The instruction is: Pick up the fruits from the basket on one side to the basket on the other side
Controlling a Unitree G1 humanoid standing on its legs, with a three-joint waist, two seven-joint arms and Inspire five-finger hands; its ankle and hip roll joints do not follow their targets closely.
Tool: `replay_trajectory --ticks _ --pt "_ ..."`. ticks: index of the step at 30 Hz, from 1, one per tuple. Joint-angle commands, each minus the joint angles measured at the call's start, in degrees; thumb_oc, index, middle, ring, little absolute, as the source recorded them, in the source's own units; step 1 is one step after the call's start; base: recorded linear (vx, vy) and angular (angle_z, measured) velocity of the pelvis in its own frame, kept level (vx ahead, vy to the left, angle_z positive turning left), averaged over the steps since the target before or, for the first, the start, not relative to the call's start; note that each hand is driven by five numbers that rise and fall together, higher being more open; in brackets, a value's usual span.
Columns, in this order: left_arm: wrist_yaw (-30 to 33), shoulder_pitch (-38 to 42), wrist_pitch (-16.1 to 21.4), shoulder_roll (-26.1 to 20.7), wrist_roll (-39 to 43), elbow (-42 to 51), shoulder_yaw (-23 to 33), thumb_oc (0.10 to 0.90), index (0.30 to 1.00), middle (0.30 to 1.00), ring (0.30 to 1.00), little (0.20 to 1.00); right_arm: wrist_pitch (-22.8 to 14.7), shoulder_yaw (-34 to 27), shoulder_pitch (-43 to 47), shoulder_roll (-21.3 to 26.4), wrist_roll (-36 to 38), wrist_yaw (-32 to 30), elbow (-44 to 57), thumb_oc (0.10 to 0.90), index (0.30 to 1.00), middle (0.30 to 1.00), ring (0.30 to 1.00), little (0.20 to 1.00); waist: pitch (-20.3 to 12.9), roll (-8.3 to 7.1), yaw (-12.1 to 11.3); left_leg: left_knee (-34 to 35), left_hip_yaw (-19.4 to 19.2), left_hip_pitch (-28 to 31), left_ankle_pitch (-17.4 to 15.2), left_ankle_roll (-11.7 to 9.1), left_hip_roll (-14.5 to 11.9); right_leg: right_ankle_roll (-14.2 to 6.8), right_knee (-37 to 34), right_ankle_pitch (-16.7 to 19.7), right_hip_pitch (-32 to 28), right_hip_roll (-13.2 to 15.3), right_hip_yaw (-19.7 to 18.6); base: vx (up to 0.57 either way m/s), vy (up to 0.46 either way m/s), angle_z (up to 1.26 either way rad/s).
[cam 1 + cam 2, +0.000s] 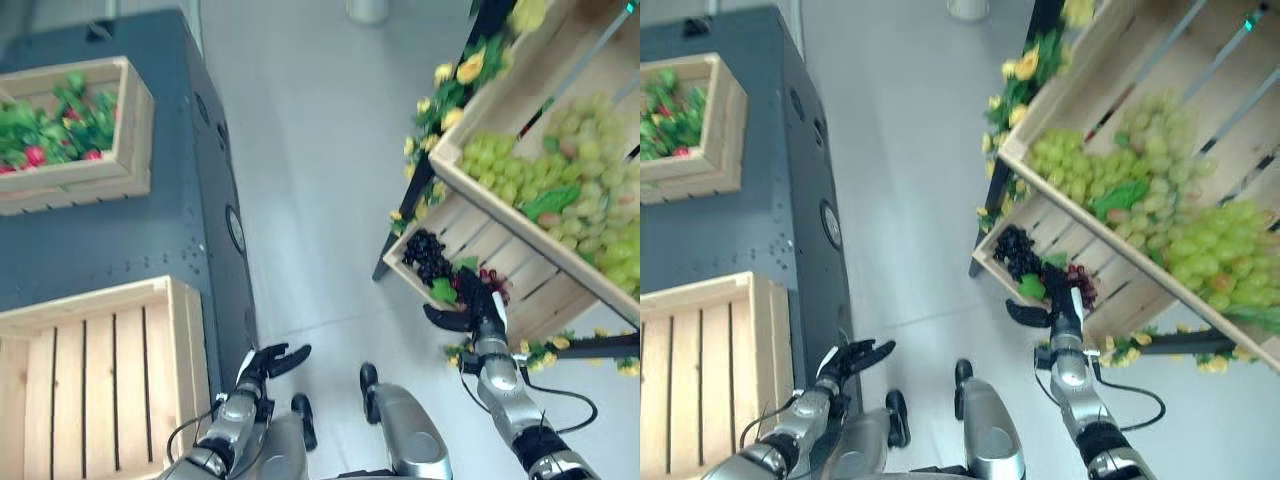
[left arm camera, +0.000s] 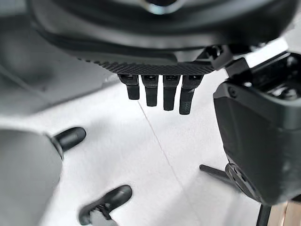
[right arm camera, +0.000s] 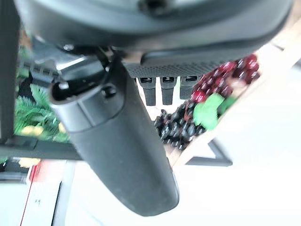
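- Right hand (image 1: 478, 305): fingers straight and open, holding nothing, at the rim of the lower crate (image 1: 535, 275), just above the dark grapes (image 1: 428, 255) and red grapes (image 3: 225, 77).
- Left hand (image 1: 268, 362): open, idle, beside the slatted crate (image 1: 90, 375).

A dark tabletop (image 1: 130, 250) is carrying two wooden crates. The slatted crate (image 1: 95, 385) is sitting near its front edge. Beyond that crate, the crate of red fruit and leaves (image 1: 70, 135) is resting toward the back.
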State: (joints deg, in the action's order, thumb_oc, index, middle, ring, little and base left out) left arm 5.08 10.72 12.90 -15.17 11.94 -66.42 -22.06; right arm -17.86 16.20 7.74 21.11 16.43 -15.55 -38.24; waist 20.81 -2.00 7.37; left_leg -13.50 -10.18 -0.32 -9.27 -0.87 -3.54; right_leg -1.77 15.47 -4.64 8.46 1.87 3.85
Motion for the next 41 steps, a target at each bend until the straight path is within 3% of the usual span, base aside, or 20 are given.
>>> replay_trajectory --ticks 1,8,13,17,21,30,33,41 --pt "0.48 -2.1 2.0 1.23 -4.97 0.78 -1.56 0.8 0.9 0.9 0.9 0.9 -4.79 0.35 1.75 -0.47 -6.29 2.9 -0.33 0.8 0.9 0.9 0.9 0.9 -6.38 -0.14 -1.19 4.13 -1.94 -0.21 -0.03 3.3 5.4 -0.5 -5.56 -0.3 -4.11 -0.63 -0.5 0.1 0.002 -0.01" --pt "2.52 -6.38 3.02 3.15 -4.77 -2.36 0.74 0.8 0.9 0.9 0.9 0.9 -7.07 5.04 -2.29 -4.46 -9.45 10.24 -9.62 0.8 0.9 0.9 0.9 0.9 -11.11 0.56 -3.34 13.34 0.54 3.75 3.6 2.87 5.73 -1.38 -14.06 3.35 -8.47 -0.44 0.8 0.08 -0.03 0.01" --pt "0.46 -6.8 4.23 3.34 -0.72 -3.07 1.63 0.8 0.9 0.9 0.9 0.9 -6.6 5.63 -3.25 -5.78 -11.16 8.27 -14.28 0.8 0.9 0.9 0.9 0.9 -13.01 1.26 -4.49 18.5 2.97 4.49 6.08 2.52 6.0 -1.6 -19.09 5.27 -10.33 -1.06 2.1 0.01 -0.047 0.15" --pt "0.81 -6.93 5.05 3.39 -1.93 -3.15 2.12 0.8 0.9 0.9 0.9 0.9 -5.78 5.66 -3.32 -6.75 -10.89 7.19 -17.54 0.8 0.9 0.9 0.9 0.9 -13.69 1.32 -4.94 18.5 2.76 4.59 6.28 2.67 5.96 -1.48 -19.36 5.26 -10.59 -0.94 2.67 -0.01 -0.015 0.05" --pt "1.98 -7.6 6.54 2.72 -9.47 -3.79 0.94 0.8 0.9 0.9 0.9 0.9 -3.74 4.89 -3.38 -7.44 -9.95 8.09 -23.09 0.8 0.9 0.9 0.9 0.9 -14.42 1.52 -5.61 18.5 2.86 5.18 6.35 2.84 5.9 -1.19 -19.42 4.82 -11.77 -1.14 3.4 0.01 -0.029 0.15" --pt "6.53 -5.73 4.56 3.07 -11.36 -5.72 1.16 0.8 0.9 0.9 0.9 0.9 1.26 6.13 -2.54 -8.72 -16.46 11.18 -31.08 0.8 0.9 0.9 0.9 0.9 -16.16 1.23 -7.08 18.5 4.08 6.6 6.07 2.88 6.03 -0.71 -19.98 3.94 -14.19 -1.34 4.72 0.02 -0.027 0.09" --pt "4.28 -5.49 6.77 3.78 -15.99 -5.79 -0.29 0.8 0.9 0.9 0.9 0.9 1.8 7.09 -1.98 -8.98 -17.25 12.25 -32.06 0.8 0.9 0.9 0.9 0.9 -16.72 0.89 -7.64 18.5 4.54 7.11 5.89 3.0 6.08 -0.53 -20.05 3.72 -14.89 -1.52 5.13 0.02 -0.038 0.1" --pt "1.9 -5.33 9.29 2.92 -13.95 -4.99 -0.47 0.8 0.9 0.9 0.9 0.9 2.34 7.89 -1.28 -8.75 -18.06 12.35 -32.27 0.8 0.9 0.9 0.9 0.9 -17.06 0.5 -7.91 18.44 4.79 8.17 5.6 3.15 6.03 -0.3 -19.52 3.03 -15.77 -1.9 4.87 0.01 -0.006 0.05"
